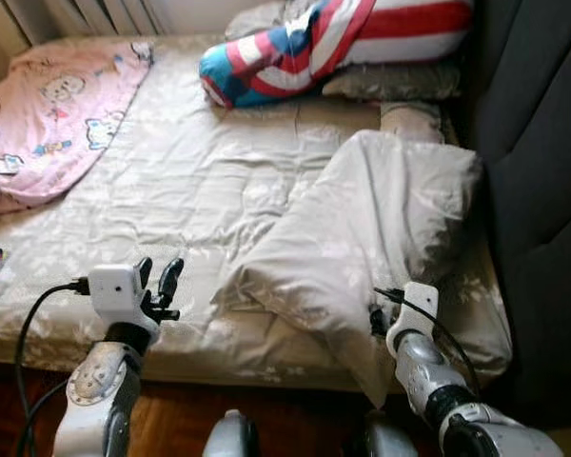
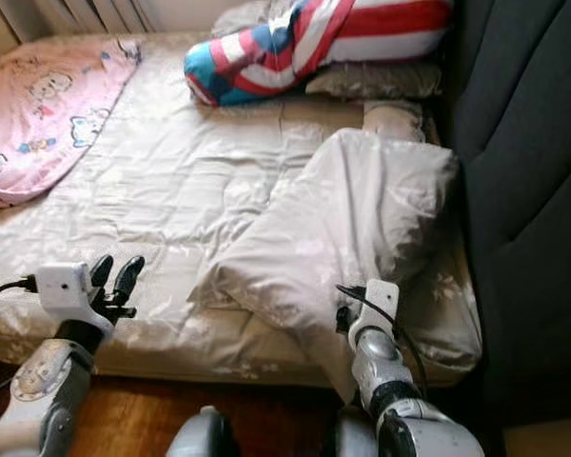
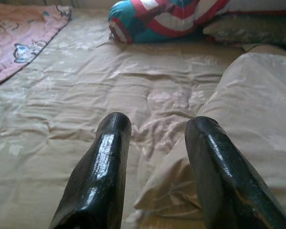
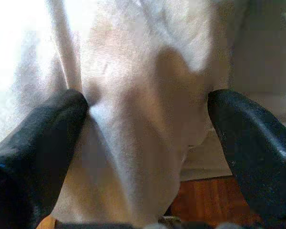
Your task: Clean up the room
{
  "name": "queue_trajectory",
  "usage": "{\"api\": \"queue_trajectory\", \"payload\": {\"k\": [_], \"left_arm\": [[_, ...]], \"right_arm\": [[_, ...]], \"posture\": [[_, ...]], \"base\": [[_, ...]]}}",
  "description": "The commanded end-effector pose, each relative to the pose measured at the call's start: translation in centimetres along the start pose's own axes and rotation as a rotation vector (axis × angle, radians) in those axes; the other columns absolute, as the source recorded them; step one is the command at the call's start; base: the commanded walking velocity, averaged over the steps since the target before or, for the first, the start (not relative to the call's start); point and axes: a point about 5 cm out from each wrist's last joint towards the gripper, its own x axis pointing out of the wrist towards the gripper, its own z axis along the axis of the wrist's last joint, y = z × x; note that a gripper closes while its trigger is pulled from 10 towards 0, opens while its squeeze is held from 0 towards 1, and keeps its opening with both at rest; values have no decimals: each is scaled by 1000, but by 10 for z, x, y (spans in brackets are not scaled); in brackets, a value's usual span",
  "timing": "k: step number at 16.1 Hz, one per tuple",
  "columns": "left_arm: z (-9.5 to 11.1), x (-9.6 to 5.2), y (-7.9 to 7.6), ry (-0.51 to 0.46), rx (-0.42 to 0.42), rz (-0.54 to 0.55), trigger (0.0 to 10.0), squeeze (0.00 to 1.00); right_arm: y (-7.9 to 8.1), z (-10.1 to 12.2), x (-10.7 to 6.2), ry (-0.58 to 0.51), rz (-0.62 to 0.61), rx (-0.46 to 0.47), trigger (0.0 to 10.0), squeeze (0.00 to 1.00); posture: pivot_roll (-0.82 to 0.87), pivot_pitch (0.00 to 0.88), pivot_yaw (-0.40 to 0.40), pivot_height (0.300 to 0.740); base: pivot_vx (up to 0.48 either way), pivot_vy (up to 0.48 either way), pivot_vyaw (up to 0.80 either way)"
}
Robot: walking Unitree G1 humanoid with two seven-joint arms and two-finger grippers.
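Note:
A beige pillow in a loose pillowcase lies on the right side of the bed (image 1: 200, 162), and one corner hangs over the front edge. My right arm (image 1: 417, 347) reaches forward and down to that hanging corner. In the right wrist view my right gripper (image 4: 148, 109) is open wide, with the pillowcase's cloth draped between its fingers (image 4: 43, 129). My left gripper (image 1: 159, 274) hovers open over the bed's front edge, left of the pillow, holding nothing. The left wrist view looks along its fingers (image 3: 107, 157) across the sheet toward the pillow (image 3: 257, 109).
A pink cartoon blanket (image 1: 57, 105) covers the bed's far left. A red, white and blue striped pillow (image 1: 314, 43) and a grey pillow (image 1: 390, 84) lie at the head. A dark padded wall (image 1: 538, 143) runs along the right. Wooden floor (image 1: 190, 419) lies below the bed.

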Motion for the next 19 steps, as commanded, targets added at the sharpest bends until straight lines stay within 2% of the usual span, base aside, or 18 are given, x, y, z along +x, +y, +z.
{"api": "queue_trajectory", "payload": {"k": [1,3,8,15,16,19], "left_arm": [[2,-6,10,10,0,29,10000,0],[4,-8,10,14,3,30,10000,0],[11,-15,13,27,13,35,10000,0],[18,-21,8,39,11,23,10000,0],[18,-24,8,43,11,24,10000,0],[20,-27,14,53,22,36,10000,0]], "right_arm": [[7,-16,-2,78,61,17,10000,0],[7,-20,-3,93,64,-22,10000,0],[4,-30,-4,123,74,2,10000,0],[10,-29,-5,83,110,49,10000,0],[11,-29,-5,79,118,46,0,0],[16,-30,-6,73,152,23,0,0]], "posture": [[194,272,79,666],[198,276,80,666],[235,283,97,666],[265,305,112,666],[265,304,112,666],[271,305,118,666]], "base": [[0,0,0],[0,0,0],[0,0,0],[0,0,0],[0,0,0],[0,0,0]]}}
